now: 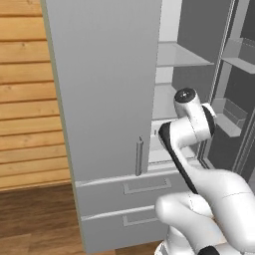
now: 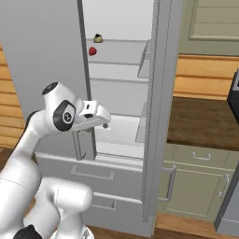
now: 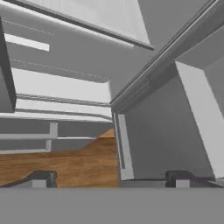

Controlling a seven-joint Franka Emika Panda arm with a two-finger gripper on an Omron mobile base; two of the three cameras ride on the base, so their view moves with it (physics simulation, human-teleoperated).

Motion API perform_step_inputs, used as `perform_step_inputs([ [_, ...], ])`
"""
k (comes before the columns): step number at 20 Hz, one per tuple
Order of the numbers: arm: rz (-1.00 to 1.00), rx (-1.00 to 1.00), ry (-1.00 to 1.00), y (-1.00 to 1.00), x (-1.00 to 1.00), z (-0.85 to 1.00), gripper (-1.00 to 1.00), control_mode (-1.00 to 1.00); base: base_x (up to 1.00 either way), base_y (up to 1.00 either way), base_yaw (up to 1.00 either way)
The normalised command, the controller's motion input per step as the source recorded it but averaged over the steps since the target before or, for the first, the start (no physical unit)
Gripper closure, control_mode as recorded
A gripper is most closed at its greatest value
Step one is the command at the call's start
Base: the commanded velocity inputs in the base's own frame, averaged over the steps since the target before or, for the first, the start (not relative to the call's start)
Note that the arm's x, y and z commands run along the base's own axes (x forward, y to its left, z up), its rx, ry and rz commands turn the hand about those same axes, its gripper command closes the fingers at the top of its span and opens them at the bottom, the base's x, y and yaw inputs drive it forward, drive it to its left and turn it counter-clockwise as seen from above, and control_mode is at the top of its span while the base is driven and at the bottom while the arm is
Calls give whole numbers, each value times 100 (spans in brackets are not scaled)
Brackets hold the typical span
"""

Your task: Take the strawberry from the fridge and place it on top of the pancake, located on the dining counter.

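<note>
The fridge [image 2: 119, 116] has one door swung open, and the white shelves inside can be seen. The strawberry [image 2: 92, 51] sits up high on a shelf, close to the left side of the opening. A little brown and cream jar [image 2: 98, 38] stands just behind it, on the same shelf.

The pincer [image 2: 105, 122] is low down, near the bottom shelf, well below the strawberry. In the hand view its two dark tips [image 3: 40, 178] stand far apart, so it is wide open, and it holds nothing.

The job now, I think, is to reach up for the strawberry. To do it well, the arm should lift the pincer up to the berry's shelf first, and only then push in. The closed left door [image 1: 104, 84] is right next to the berry, so the arm should come in from the open side and not bump that door's edge.

The berry is small and round, so it may roll away. The tips should go one on each side of it, then close gently. The pincer must go in above the jar's shelf and leave the jar alone.
</note>
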Motion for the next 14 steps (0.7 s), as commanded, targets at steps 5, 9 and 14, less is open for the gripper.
perform_step_inputs([
  [5, 9, 74, -3, 84, 87, -49, -100, -100, 0, 0, 0],
  [9, 10, 26, 1, 66, 51, -15, -100, -100, 0, 0, 0],
  [14, 0, -12, 3, 46, 28, -28, -100, -100, 0, 0, 0],
])
